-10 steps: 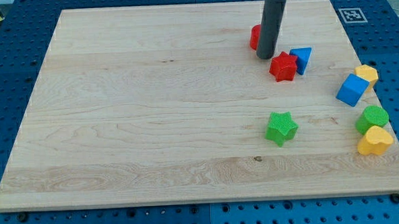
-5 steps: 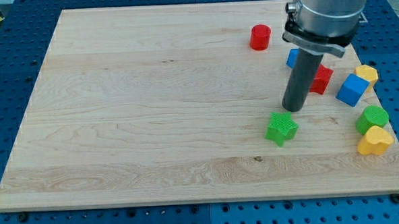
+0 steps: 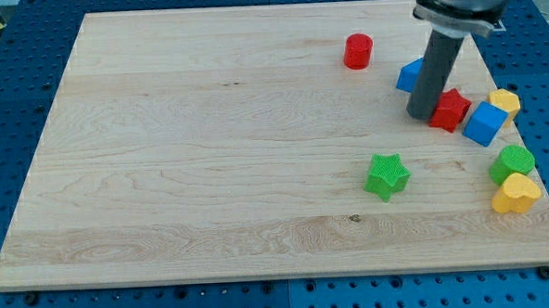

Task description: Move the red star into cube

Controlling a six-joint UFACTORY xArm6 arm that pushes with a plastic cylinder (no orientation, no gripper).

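The red star [image 3: 452,109] lies at the board's right side, touching or nearly touching the blue cube [image 3: 485,123] on its right. My tip [image 3: 420,116] stands just left of the red star, against it. The rod partly hides a blue triangular block [image 3: 408,76] above the star.
A red cylinder [image 3: 358,52] sits near the top. A green star [image 3: 387,176] lies lower in the middle right. At the right edge are a yellow block [image 3: 505,100], a green block [image 3: 512,162] and a yellow heart-like block [image 3: 516,194].
My tip moved from upper left of the red star down toward the green star, then back up to the star's left. The red star shifted right to the blue cube.
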